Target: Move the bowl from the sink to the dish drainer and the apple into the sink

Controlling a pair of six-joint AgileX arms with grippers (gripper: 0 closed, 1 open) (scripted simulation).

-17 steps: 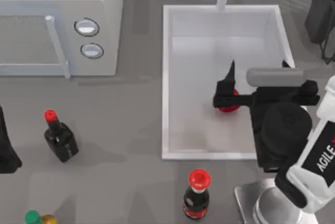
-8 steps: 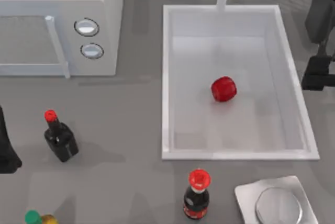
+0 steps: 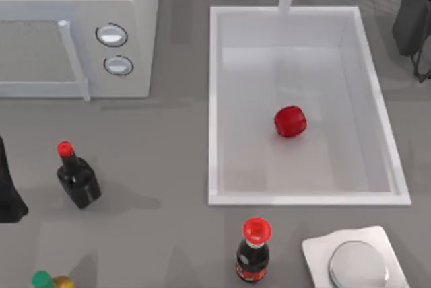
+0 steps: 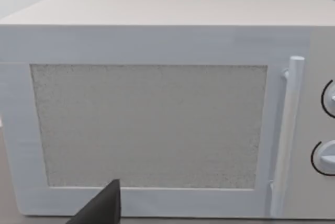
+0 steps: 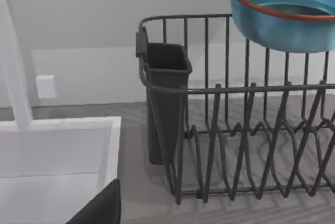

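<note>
The apple [image 3: 290,121] lay loose on the floor of the sink [image 3: 214,99], centre-right of the top view, nothing touching it. In the right wrist view the bowl [image 5: 285,14] sat upper right, on the dark wire dish drainer [image 5: 235,130] beside the sink's rim. Left arm [image 3: 10,194] was parked at the top view's left edge, near the microwave [image 3: 74,25]. Couldn't tell either claw's state, just a dark tip each in the wrist views.
</note>
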